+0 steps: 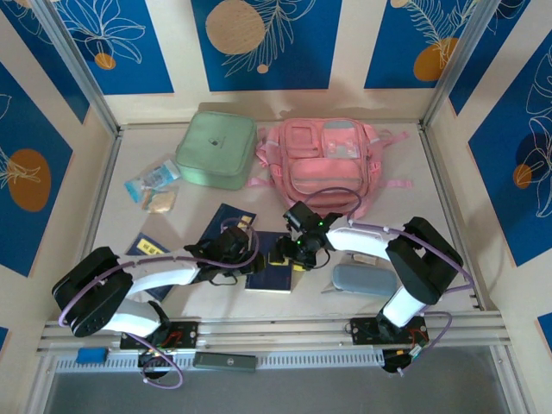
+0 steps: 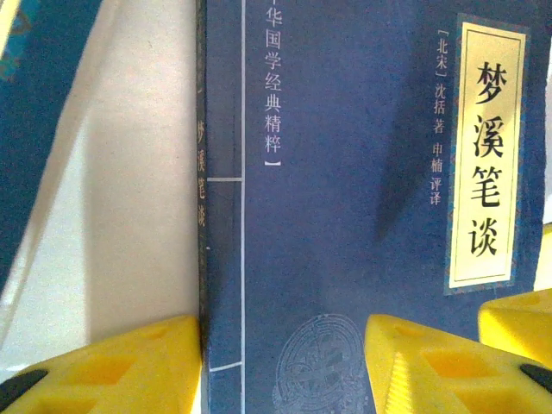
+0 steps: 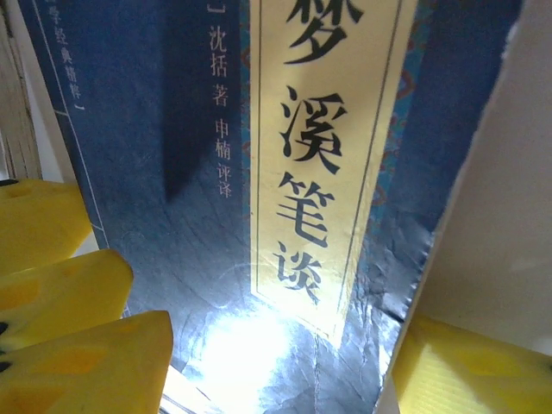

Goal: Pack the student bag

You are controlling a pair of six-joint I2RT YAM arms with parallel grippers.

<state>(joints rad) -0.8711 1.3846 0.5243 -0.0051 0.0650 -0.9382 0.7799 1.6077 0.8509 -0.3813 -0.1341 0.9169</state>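
While the large pink fabric student bag [image 1: 323, 164] lies at the table's far side, its near edge close to the right arm, the step in hand looks like picking up an item: left gripper [image 2: 267, 366] and right gripper [image 3: 276, 362] hover, jaws apart, over one dark blue paperback book [image 1: 267, 278], neither clamped. Next move, by judgement: close on its edge, lift, carry to the bag. Count: dark blue books, three in all; mint green square zip case [image 1: 216, 148], one; grey-blue oblong case [image 1: 362, 280], one; small clear packets [image 1: 151, 183], two.

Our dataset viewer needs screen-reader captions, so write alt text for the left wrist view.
Close-up from above of a dark blue book with a cream title label of Chinese characters, lying on a pale table. The left gripper has its yellow fingers spread at the bottom edge, one beside the spine, one over the cover.
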